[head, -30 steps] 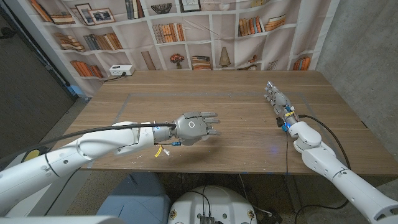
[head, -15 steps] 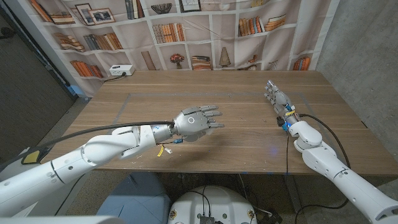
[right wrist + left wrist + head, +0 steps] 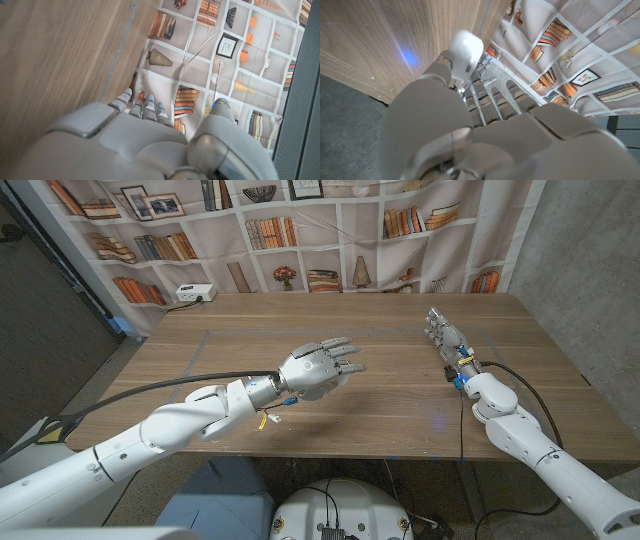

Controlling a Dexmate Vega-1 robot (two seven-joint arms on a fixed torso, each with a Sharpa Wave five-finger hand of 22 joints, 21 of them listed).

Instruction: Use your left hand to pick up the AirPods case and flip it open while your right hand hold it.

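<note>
At the left hand's thumb tip in the left wrist view: a smooth white rounded body, read as the AirPods case [image 3: 465, 46], apparently pinched between the thumb and the fingers [image 3: 492, 100]; lid state cannot be told. In the head view, the left hand [image 3: 318, 368] hangs above the table [image 3: 400, 410], just 9 o'clock of centre, other fingers spread. The right hand [image 3: 445, 338] stands at 3 o'clock, well apart, fingers straight and side by side, holding nothing.

Step judged: pick-up done, handover pending. Next: bring the hands together so the right hand grips the base, then flip the lid.
</note>
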